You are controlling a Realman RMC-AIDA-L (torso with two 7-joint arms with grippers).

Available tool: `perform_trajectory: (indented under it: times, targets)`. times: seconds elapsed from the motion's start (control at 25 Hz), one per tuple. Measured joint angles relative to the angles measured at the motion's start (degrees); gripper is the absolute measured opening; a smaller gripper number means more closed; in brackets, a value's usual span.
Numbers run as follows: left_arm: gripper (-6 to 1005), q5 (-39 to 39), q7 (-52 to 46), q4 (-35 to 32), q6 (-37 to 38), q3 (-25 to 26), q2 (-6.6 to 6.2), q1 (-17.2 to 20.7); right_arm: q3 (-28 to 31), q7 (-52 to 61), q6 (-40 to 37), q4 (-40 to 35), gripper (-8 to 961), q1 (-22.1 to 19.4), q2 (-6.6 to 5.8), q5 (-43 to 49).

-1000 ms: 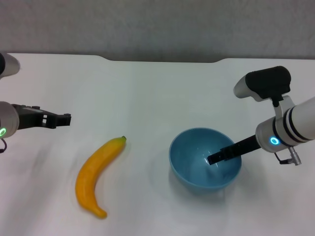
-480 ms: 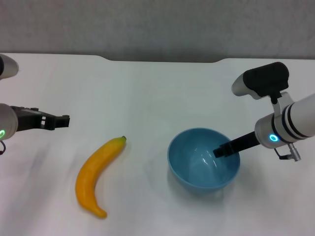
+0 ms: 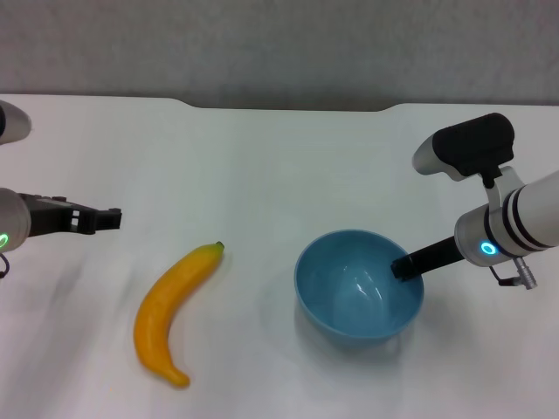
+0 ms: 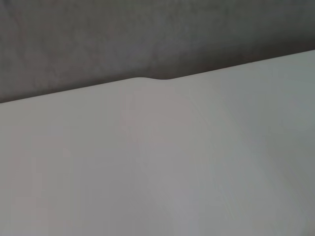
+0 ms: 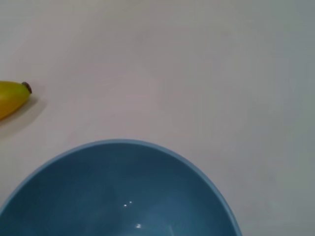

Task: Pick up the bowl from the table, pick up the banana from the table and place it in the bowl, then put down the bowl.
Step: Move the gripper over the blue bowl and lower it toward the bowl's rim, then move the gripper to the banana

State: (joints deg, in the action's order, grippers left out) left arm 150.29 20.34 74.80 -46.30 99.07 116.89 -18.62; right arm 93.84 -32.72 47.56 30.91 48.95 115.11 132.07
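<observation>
Pinching the right rim of the bowl (image 3: 358, 284), the right gripper (image 3: 405, 266) should be raised level so nothing tips, while the banana (image 3: 171, 307) is left lying well apart on the table (image 3: 262, 166).

I see the table (image 3: 262, 166), plain white, with a shallow notch in its far edge against a grey backdrop. The banana (image 3: 170, 307) lies flat on it toward my left, curved, its dark stem tip pointing away from me and its other end nearest me. The bowl (image 3: 354, 292) is to its right, well apart from it with bare tabletop between them; it rests on the surface. In the right wrist view the banana's stem end shows beyond the bowl's rim.
</observation>
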Motion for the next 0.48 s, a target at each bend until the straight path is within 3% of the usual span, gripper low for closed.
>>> perform_trajectory:
  times: [0.08, 0.32, 0.44, 0.48]
  targets:
    - [881, 0.0, -0.06, -0.76, 0.85, 0.56, -0.03, -0.05, 0.0, 0.12, -0.21, -0.01, 41, -0.12, -0.03, -0.01]
    - [881, -0.05, 0.26, -2.19, 1.97, 1.52, -0.13, 0.12, 0.03, 0.28, -1.03, 1.43, 36, -1.29, -0.06, 0.09]
    - [881, -0.14, 0.45, -0.75, 1.13, 0.96, -0.09, 0.73, 0.03, 0.28, -0.69, 6.16, 36, -4.4, -0.08, 0.1]
    - [881, -0.23, 0.45, -0.33, 0.81, 0.85, -0.07, 0.92, 0.31, 0.47, -0.1, 11.91, 36, -7.73, -0.17, 0.15]
